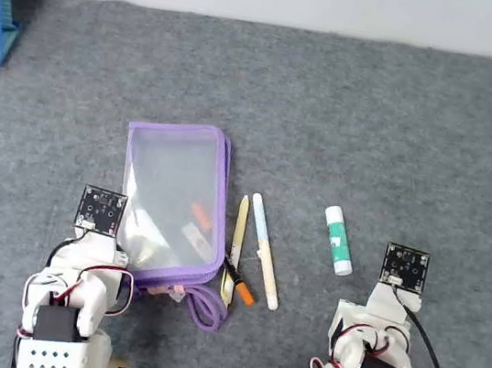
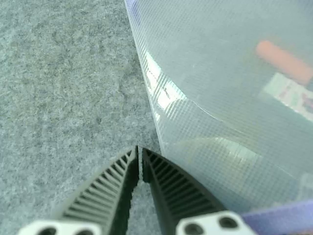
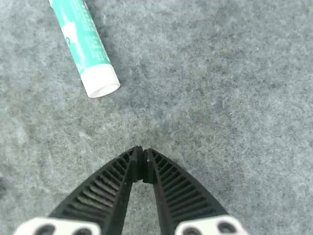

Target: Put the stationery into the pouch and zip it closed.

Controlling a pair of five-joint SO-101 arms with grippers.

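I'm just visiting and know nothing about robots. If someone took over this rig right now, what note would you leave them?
Left tool: shut, empty, over the carpet at the pouch's left edge.
Right tool: shut, empty, near the glue stick.
Done: an orange item and a white item lie in the pouch.
Outside, right of the pouch: yellow pen, pale blue pen, orange-tipped marker; the glue stick lies farther right.
To do: put those four in, then zip it. Whether the zip is open now I cannot tell.
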